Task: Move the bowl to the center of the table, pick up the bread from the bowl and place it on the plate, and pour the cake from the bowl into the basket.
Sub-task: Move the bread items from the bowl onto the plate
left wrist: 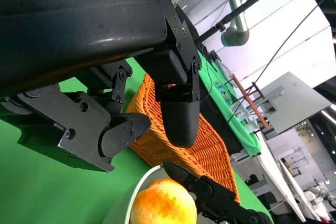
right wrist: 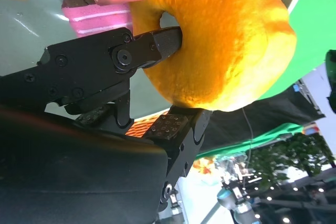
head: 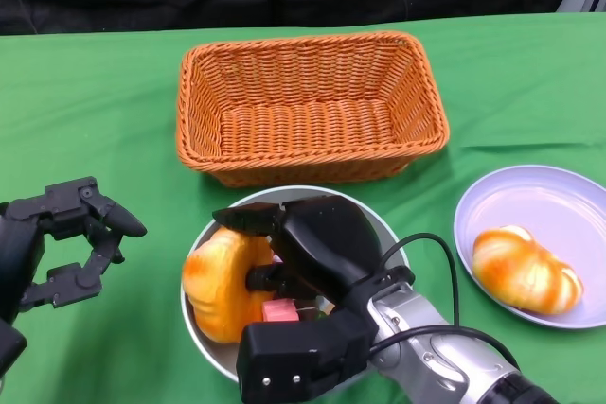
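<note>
Bread [head: 220, 283]: my right hand [head: 308, 253] grips it inside the bowl [head: 379, 226].
Left hand [head: 66, 243]: released, empty.
Next: I'd lift rightward to the plate [head: 502, 198].

The basket [head: 312, 106] is woven orange wicker, ribbed and rough, on a matt green cloth [head: 95, 111] with soft creases. The bread [head: 225, 283] has a glossy, finely pitted orange crust, and the plate [head: 502, 207] is smooth pale lilac with a slight sheen. The right hand [head: 301, 248] is smooth black plastic; its forearm [head: 445, 361] is brushed silver metal
</note>
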Controlling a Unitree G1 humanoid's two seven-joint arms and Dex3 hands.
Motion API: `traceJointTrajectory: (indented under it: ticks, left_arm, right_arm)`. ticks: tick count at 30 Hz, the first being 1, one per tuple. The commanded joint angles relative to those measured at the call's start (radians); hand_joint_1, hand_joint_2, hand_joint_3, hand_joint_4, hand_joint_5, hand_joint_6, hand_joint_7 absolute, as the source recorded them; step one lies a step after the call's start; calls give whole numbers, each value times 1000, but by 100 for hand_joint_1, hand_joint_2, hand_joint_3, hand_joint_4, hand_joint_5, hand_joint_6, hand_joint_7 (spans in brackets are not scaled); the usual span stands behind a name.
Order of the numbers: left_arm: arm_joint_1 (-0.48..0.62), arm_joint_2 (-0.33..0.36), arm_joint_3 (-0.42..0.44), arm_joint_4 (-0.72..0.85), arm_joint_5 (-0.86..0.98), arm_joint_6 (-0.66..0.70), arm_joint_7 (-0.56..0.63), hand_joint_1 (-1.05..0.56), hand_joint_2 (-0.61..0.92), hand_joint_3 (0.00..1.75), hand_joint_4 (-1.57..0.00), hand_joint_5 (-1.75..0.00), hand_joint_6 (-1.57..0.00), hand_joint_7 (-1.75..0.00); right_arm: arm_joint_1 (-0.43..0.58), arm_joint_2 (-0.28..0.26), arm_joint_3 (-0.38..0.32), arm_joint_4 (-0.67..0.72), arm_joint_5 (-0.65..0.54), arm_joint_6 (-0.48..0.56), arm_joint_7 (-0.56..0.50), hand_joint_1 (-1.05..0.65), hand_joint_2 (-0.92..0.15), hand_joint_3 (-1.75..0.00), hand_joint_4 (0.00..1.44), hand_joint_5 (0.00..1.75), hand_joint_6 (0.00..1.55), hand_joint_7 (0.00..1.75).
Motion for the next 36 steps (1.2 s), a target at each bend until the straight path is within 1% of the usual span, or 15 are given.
traceJointTrajectory:
  ticks: [1, 4, 6, 10, 12, 17, 22, 27, 31, 36]
  left_arm:
    - [3, 15, 5, 4, -7, -9, 6, 1, 61, 91, -84, -145, -87, -107]
    - [2, 16, 5, 5, -6, -10, 6, 1, 61, 91, -83, -146, -87, -107]
    - [3, 16, 5, 4, -6, -9, 6, 1, 61, 91, -83, -146, -87, -106]
    - [5, 15, 6, 1, -9, -3, 6, 1, 60, 91, -84, -145, -87, -106]
    - [6, 14, 6, 0, -12, -3, 3, 1, 61, 91, -83, -145, -87, -106]
    - [5, 16, 6, 2, -5, -2, 9, 1, 60, 92, -84, -145, -86, -107]
    - [0, 17, 7, 11, -6, -5, 8, 1, 60, 92, -84, -145, -86, -107]
    - [-5, 15, 6, 21, -10, -14, 4, 3, 60, 93, -85, -145, -86, -108]
    - [-8, 16, 6, 27, -14, -17, -2, 2, 59, 95, -85, -145, -86, -108]
    - [-9, 18, 4, 30, -13, -20, -4, 2, 59, 96, -85, -146, -86, -109]
  right_arm:
    - [16, 0, 1, 51, 6, -12, -14, -33, -92, -4, 65, 127, 112, 3]
    - [10, 5, -4, 79, 6, -27, -46, -33, -92, -4, 67, 114, 112, 2]
    - [7, 7, -5, 88, 6, -33, -55, -33, -92, -4, 67, 112, 112, 2]
    - [0, 17, -25, 130, 19, -67, -115, -31, -92, -2, 71, 104, 112, 2]
    - [-4, 19, -28, 143, 17, -76, -130, -30, -92, -2, 70, 108, 113, 2]
    - [-19, 21, -51, 168, 35, -98, -149, -28, -92, -6, 64, 122, 114, 2]
    - [-16, 24, -78, 148, 70, -98, -117, -25, -92, -6, 62, 122, 115, 2]
    - [-8, 29, -109, 136, 122, -130, -87, -20, -92, -6, 64, 125, 116, 2]
    - [-2, 28, -120, 118, 137, -139, -71, -20, -92, -9, 60, 139, 117, 2]
    - [-1, 26, -123, 112, 139, -141, -70, -20, -92, -11, 57, 149, 117, 3]
